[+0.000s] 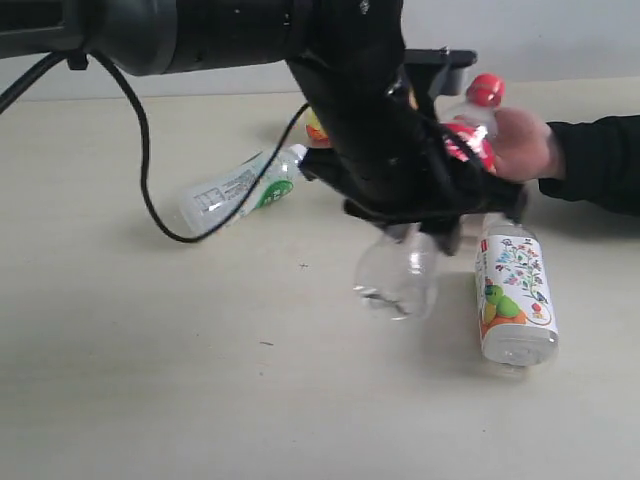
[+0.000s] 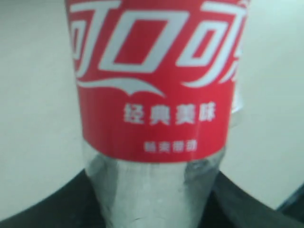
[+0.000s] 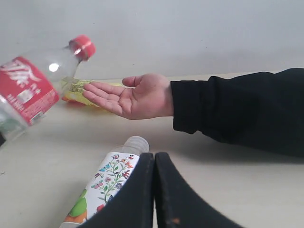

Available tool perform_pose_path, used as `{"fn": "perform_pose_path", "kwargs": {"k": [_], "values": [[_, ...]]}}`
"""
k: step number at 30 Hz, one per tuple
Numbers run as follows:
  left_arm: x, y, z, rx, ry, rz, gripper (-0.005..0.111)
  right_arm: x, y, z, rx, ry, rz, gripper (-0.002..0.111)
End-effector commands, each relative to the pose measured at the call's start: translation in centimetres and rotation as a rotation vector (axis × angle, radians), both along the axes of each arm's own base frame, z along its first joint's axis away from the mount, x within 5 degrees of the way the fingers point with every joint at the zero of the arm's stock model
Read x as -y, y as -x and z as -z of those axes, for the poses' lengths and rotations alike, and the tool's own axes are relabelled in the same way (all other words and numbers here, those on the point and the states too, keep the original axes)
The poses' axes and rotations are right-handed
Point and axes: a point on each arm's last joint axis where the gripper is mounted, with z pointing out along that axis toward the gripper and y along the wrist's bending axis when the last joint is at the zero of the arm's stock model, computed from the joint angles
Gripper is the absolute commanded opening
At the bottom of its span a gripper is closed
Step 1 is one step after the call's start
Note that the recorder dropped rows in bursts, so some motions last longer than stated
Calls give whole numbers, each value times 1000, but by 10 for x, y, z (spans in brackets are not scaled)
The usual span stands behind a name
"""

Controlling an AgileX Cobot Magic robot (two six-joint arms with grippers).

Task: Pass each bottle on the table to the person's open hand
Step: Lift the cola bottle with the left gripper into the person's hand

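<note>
We are mid-handover; left fingers (image 1: 432,188) grasp the red-label bottle (image 3: 28,88) above the desk (image 1: 150,380), near the open hand (image 3: 137,97); right fingers (image 3: 154,164) clenched, empty; next, ease it onto the palm, then release.

Near half of the table (image 1: 200,400) lies bare, a wide passage. Fruit-picture bottle (image 1: 515,290) on its side just before the person's open hand (image 3: 137,97), yellow bottle (image 3: 76,91) beyond the palm, red-label bottle (image 3: 33,88) tilted in air beside it. Left of exterior view cluttered: white-green bottle (image 1: 240,190), drooping black cable (image 1: 146,180).
</note>
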Motion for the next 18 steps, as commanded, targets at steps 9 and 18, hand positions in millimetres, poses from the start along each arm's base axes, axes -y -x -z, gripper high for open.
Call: {"fn": "perform_pose_path", "kwargs": {"k": [9, 18], "values": [[64, -75, -22, -155, 503, -368, 0, 0, 0, 0, 11, 2, 4, 0], [58, -129, 39, -339, 666, -458, 0, 0, 0, 0, 11, 2, 4, 0]]}}
